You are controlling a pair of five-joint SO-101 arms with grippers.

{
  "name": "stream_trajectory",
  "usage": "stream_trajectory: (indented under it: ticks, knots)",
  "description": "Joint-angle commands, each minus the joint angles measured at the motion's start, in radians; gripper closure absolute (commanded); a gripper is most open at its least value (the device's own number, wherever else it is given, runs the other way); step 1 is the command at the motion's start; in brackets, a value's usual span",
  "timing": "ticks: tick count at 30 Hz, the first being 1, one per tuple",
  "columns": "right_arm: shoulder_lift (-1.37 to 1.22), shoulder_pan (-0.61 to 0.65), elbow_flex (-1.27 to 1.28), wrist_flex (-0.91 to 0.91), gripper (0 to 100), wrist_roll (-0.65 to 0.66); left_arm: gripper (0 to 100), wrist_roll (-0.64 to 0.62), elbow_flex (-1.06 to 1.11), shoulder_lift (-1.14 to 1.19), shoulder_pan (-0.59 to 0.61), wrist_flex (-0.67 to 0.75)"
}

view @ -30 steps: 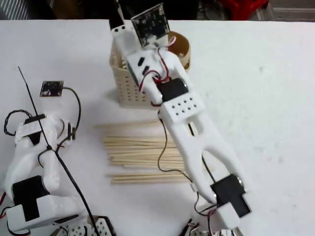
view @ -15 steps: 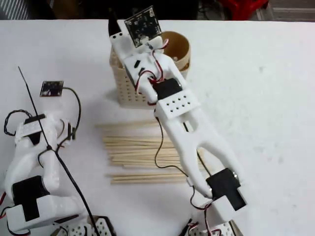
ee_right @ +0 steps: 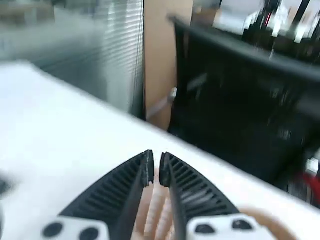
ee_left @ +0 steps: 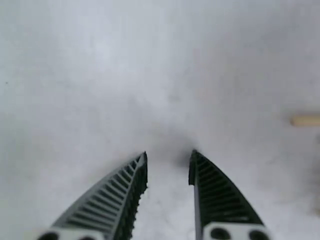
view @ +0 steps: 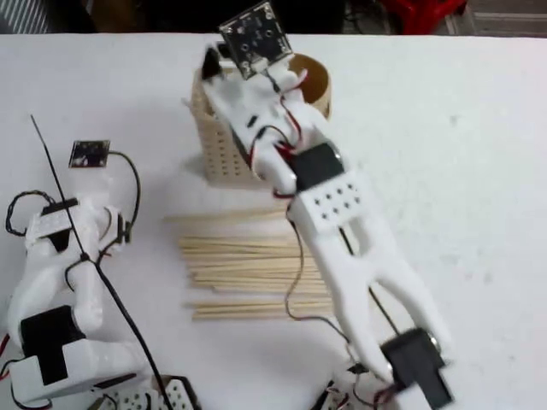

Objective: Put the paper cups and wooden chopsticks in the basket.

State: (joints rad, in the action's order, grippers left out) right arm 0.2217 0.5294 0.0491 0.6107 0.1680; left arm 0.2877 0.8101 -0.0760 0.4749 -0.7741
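Observation:
A cream basket (view: 220,152) stands at the back of the white table, with a brown paper cup (view: 314,79) in its far right side. The loose pile of wooden chopsticks (view: 244,265) lies in front of it. My right gripper (view: 212,68) hangs over the basket's back left part. In the right wrist view its jaws (ee_right: 155,167) are almost together, with pale wooden strips (ee_right: 155,212) between them and a tan cup rim (ee_right: 265,220) beside them. My left gripper (ee_left: 167,157) is open just above bare table, with a chopstick end (ee_left: 305,120) off to one side.
The left arm (view: 60,282) sits folded at the table's front left. A small circuit board (view: 89,154) with a cable and a thin black rod (view: 85,256) lie beside it. The right arm's long white body (view: 359,256) crosses over the chopstick pile. The table's right side is bare.
The right arm has swung a little to the right and its wrist has twisted over the basket. The left arm has kept still.

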Motion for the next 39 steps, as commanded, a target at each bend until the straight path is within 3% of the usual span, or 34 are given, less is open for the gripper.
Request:
stream_trajectory:
  ticks: [1,8,12,15,32,39]
  knots:
    - [0.145,-0.010,-0.009,0.300,95.6,-0.002,85,0.012,-0.008,-0.004,0.005,0.003]
    - [0.219,0.015,0.003,0.628,95.3,0.256,85,0.012,-0.009,-0.004,0.005,0.003]
    - [0.220,0.039,0.114,0.647,87.2,0.345,85,0.012,-0.009,-0.004,0.005,0.005]
    - [0.220,0.041,0.218,0.616,83.0,0.385,85,0.012,-0.009,-0.004,0.005,0.005]
    - [0.213,0.136,0.700,0.272,82.9,0.440,85,0.009,-0.006,-0.002,0.005,0.017]
    - [0.007,0.131,0.637,0.209,82.6,0.442,85,0.008,-0.006,-0.002,0.005,0.017]
